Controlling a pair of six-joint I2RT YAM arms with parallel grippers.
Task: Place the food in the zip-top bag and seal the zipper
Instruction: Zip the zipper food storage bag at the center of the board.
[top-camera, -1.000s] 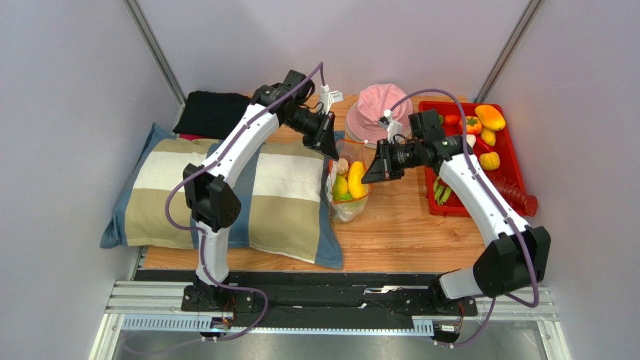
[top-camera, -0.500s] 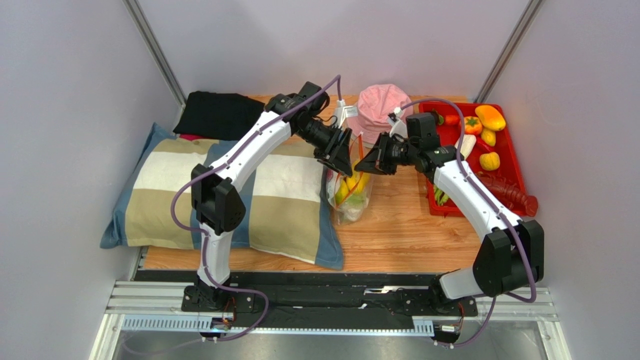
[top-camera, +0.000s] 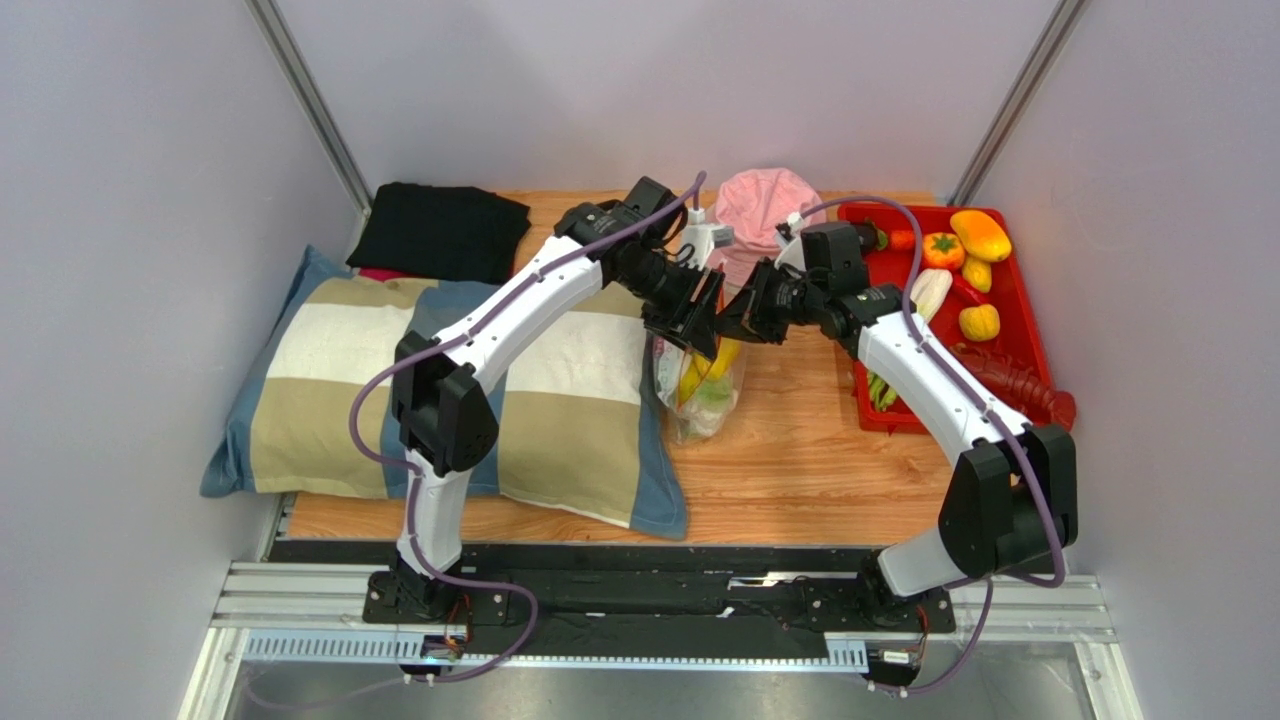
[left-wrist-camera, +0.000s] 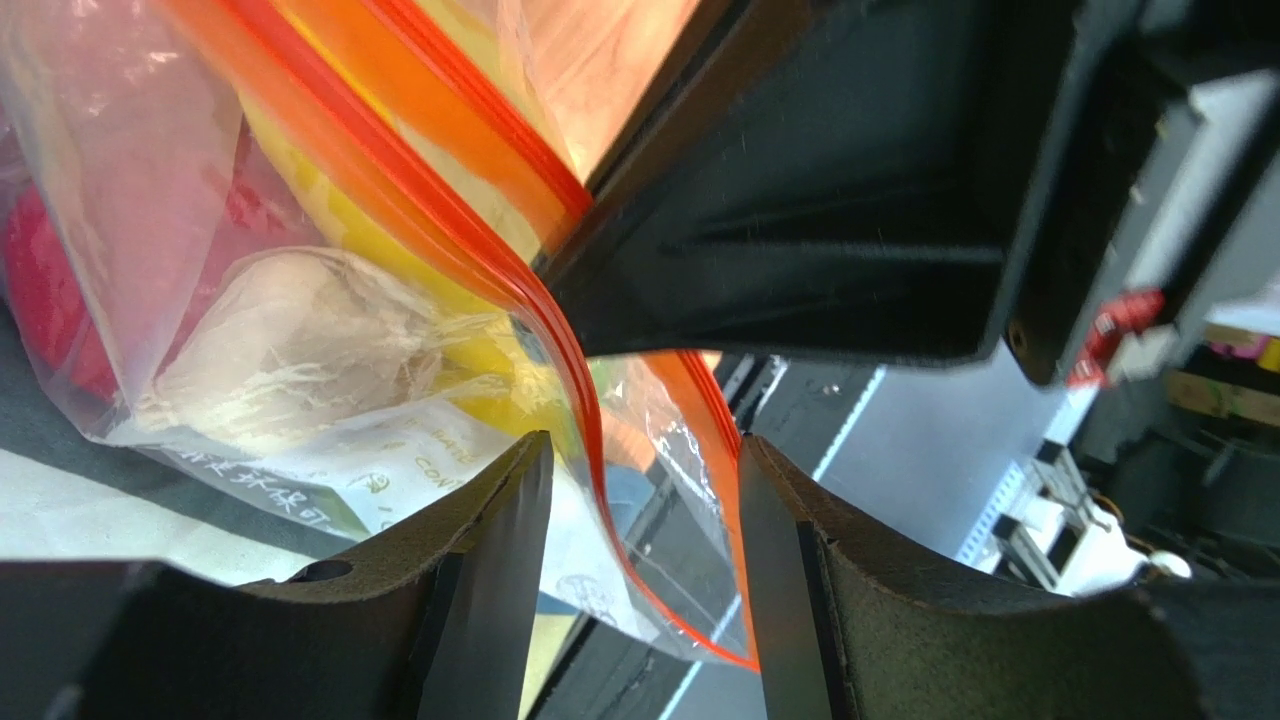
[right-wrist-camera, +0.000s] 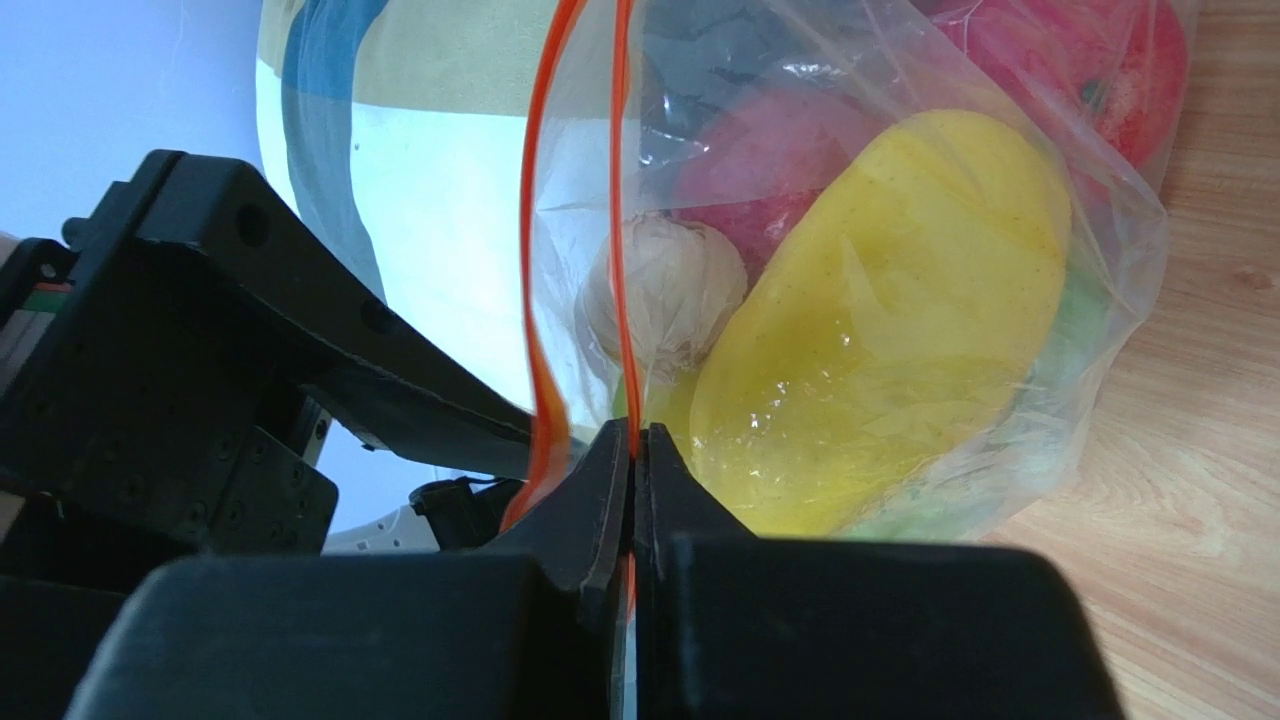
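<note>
**Clear bag held at its mouth between two grippers**

The zip-top bag (top-camera: 700, 393) stands on the pale wood-grain table (top-camera: 812, 465), against the edge of a soft striped pillow (top-camera: 571, 375). Its film is thin, glossy and creased, so the food shows through it. Inside are a smooth, elongated yellow piece (right-wrist-camera: 887, 330), a ridged white bulb (right-wrist-camera: 669, 293) and a rounded red piece (right-wrist-camera: 1120, 60).

The zipper (right-wrist-camera: 538, 300) is a narrow orange-red band in two parallel tracks along the bag's mouth.

The right gripper (right-wrist-camera: 634, 438) has its matte black fingers pressed flat together, with the zipper track pinched between them.

The left gripper (left-wrist-camera: 639, 465) has its blunt, wedge-shaped fingers apart. The orange strip curves down through the gap, and it is unclear whether it touches either finger.

From above, both grippers meet over the top of the bag.

More glossy toy pieces (top-camera: 962, 270), in orange, yellow and white, lie in the shallow red tray (top-camera: 1004, 348) on the right. A floppy pink hat (top-camera: 759, 203) sits behind the bag.
</note>
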